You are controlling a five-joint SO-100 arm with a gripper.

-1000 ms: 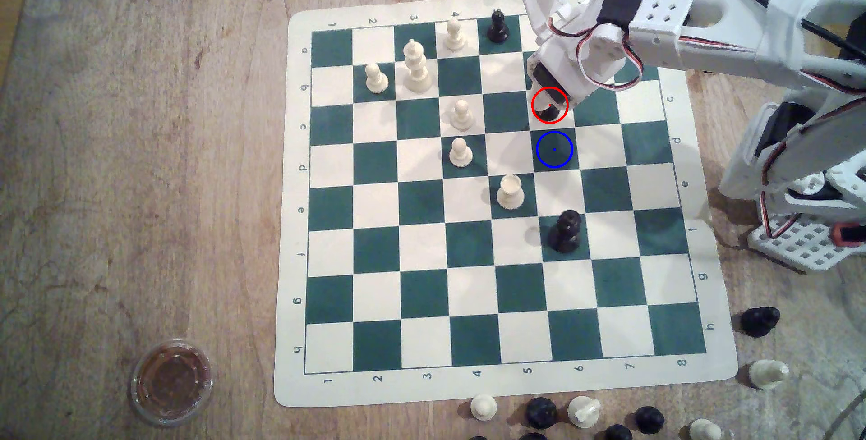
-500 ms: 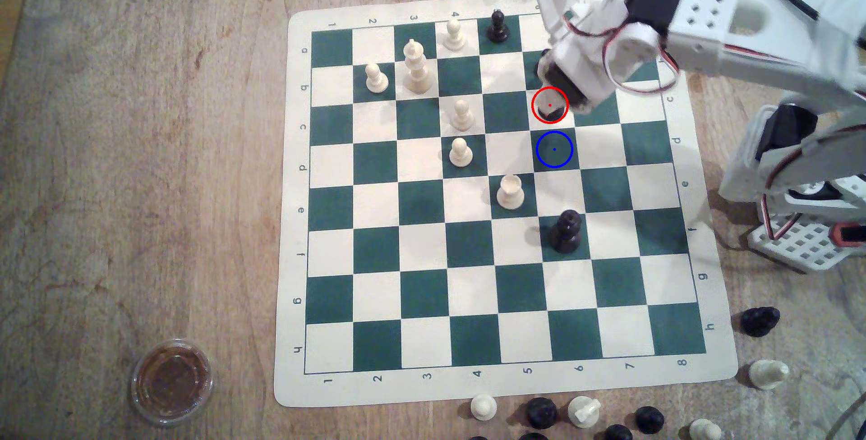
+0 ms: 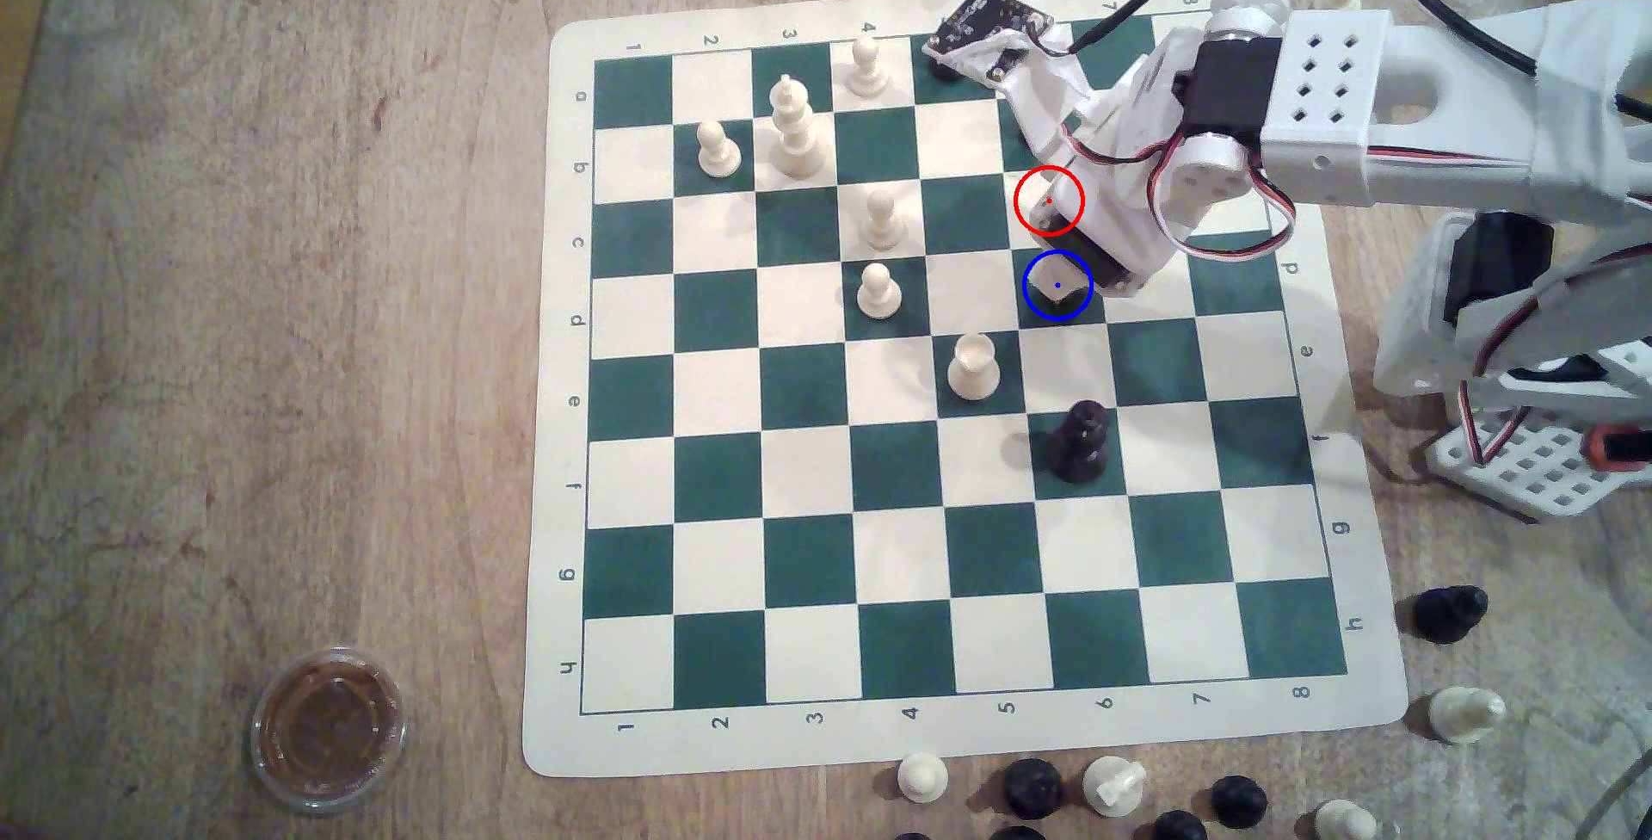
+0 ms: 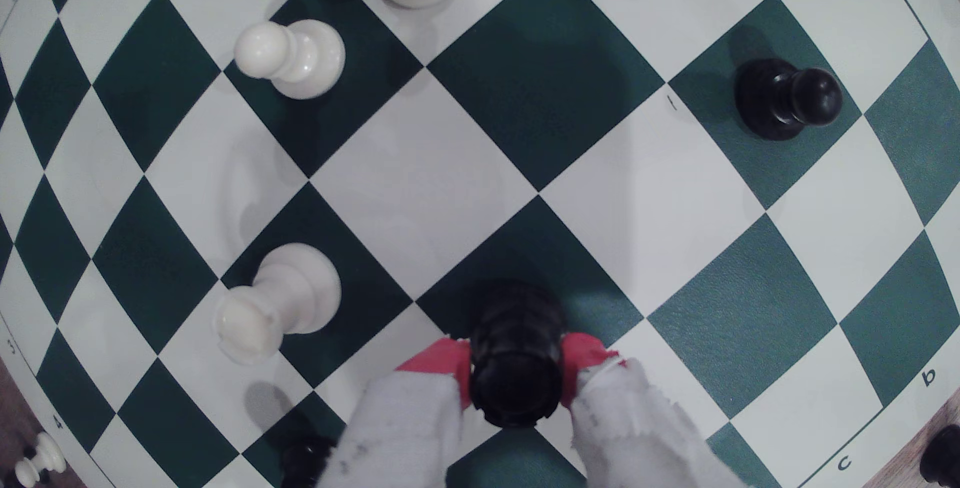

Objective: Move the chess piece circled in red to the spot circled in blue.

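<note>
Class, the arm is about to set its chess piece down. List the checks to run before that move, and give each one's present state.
1. Gripper shut on the black rook: ok.
2. Rook upright between the red pads: ok.
3. Gripper over the blue-ringed square: ok.
4. Rook base centred on that square: cannot tell.
5. Rook base touching the board: cannot tell.
6. White rook clear of the gripper: ok.
</note>
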